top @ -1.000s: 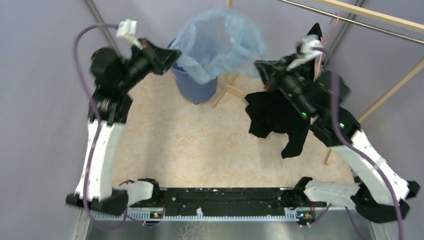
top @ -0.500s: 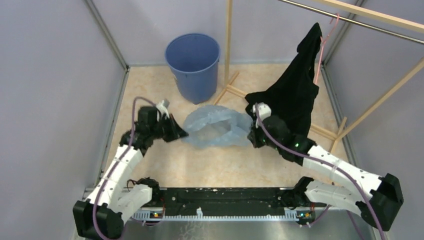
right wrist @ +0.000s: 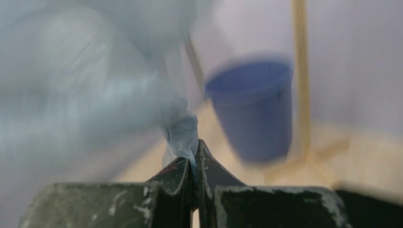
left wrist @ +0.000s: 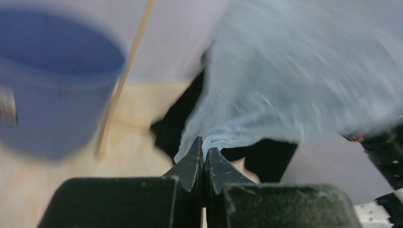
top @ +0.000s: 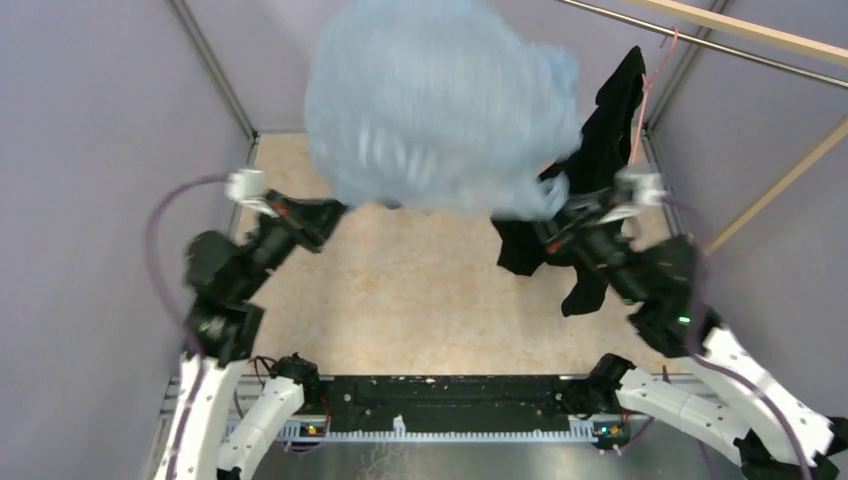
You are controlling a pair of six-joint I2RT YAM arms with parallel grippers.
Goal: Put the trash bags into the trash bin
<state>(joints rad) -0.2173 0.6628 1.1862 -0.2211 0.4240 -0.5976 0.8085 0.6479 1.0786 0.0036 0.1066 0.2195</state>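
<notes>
Left gripper (top: pixel 328 212) on the left, pinched tight on one edge of the bag (top: pixel 440 100). Right gripper (top: pixel 550 232) on the right, clamped the same way on the opposite edge. Held apart like this probably to spread the mouth and catch air before lowering over the bin (left wrist: pixel 52 90). Billowing high between and above both grippers, blurred. Hiding the bin from overhead, not yet in it.

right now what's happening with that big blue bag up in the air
Both arms hold the light-blue trash bag between them, the left gripper shut on one edge and the right gripper on another. The bag billows in mid-air, blurred, hiding the trash bin from the top camera. Both wrist views show the bin upright on the floor, the bag not yet in it.
</notes>
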